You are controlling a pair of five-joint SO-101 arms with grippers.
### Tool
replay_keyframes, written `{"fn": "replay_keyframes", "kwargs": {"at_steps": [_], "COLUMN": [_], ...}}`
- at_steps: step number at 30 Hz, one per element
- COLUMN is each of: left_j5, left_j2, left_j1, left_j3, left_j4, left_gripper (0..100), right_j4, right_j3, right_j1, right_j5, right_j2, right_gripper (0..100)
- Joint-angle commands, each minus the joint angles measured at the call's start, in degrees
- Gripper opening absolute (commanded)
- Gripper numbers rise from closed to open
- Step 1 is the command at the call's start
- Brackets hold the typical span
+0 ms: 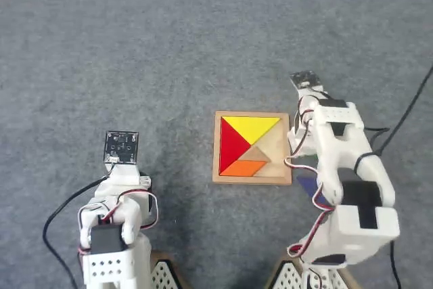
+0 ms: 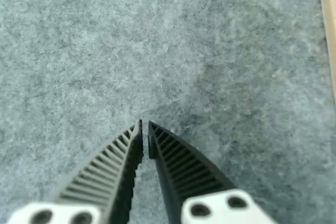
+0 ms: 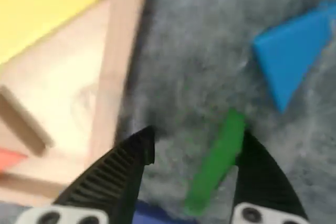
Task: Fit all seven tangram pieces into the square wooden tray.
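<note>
The square wooden tray (image 1: pixel 252 180) holds a yellow triangle (image 1: pixel 252 127), a red triangle (image 1: pixel 232 145), an orange piece (image 1: pixel 243 167) and a tan piece (image 1: pixel 261 156). My right gripper (image 3: pixel 197 148) is open, low over the carpet just right of the tray's rim (image 3: pixel 118 77). A green piece (image 3: pixel 215 169) stands on edge between its fingers, close against one fingertip (image 3: pixel 252 153). A light blue triangle (image 3: pixel 291 51) lies further out on the carpet. A dark blue piece (image 1: pixel 308 184) peeks out beside the right arm (image 1: pixel 338 140). My left gripper (image 2: pixel 145 127) is shut and empty over bare carpet.
Grey carpet covers the table. The left arm (image 1: pixel 115 214) stands at the near left, well away from the tray, whose edge (image 2: pixel 328 24) shows at one side of the left wrist view. Cables hang off both arms.
</note>
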Motion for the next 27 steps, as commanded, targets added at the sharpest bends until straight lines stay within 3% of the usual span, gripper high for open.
{"fn": "replay_keyframes", "kwargs": {"at_steps": [1, 12, 20, 27], "left_j5": [1.0, 1.0, 1.0, 1.0], "left_j2": [-1.1, -1.1, -1.1, -1.1], "left_j1": [-0.1, -0.1, -0.1, -0.1], "left_j3": [-0.7, -0.7, -0.7, -0.7], "left_j4": [0.2, 0.2, 0.2, 0.2], "left_gripper": [2, 2, 2, 2], "right_j4": [-0.8, -1.6, -1.3, -0.2], "right_j3": [-3.8, -3.9, -3.4, -4.5], "right_j1": [0.6, 4.9, 2.9, 3.3], "right_j5": [-5.3, -10.8, -11.3, -10.7], "right_j2": [0.0, -1.7, -0.9, 1.2], "right_gripper": [24.2, 24.1, 24.0, 4.4]}}
